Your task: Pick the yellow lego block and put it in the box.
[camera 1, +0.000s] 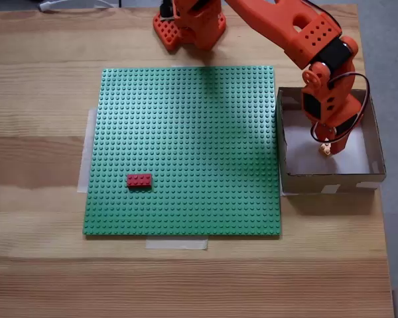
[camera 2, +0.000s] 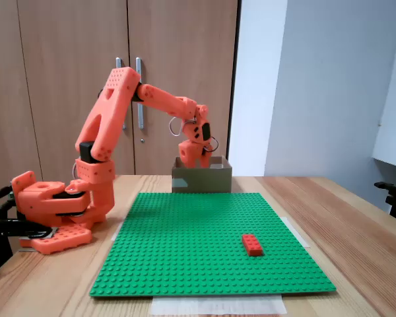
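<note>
Claw inside the brown box releases a small yellow-orange lego block.

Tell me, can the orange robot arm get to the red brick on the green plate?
Probably yes. The red brick lies alone on the green baseplate, with nothing around or over it. The gripper is over in the box, so it would have to swing across.

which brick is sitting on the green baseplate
The red brick lies alone on the green baseplate; the small yellow-orange piece sits at the tool's tip inside the box.
</note>
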Available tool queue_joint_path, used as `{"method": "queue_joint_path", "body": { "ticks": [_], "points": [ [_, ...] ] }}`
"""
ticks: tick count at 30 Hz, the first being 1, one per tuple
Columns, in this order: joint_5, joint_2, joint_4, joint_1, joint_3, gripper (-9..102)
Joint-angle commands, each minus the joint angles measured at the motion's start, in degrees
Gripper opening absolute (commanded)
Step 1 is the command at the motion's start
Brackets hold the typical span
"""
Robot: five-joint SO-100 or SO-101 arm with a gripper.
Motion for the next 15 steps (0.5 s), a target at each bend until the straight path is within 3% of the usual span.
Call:
{"method": "queue_joint_path", "body": {
  "ticks": [1,15],
  "points": [
    [0.35,0.97,0.79,-0.79,-3.43,17],
    [-0.97,8.7,3.52,-0.26,-7.12,13]
  ]
}}
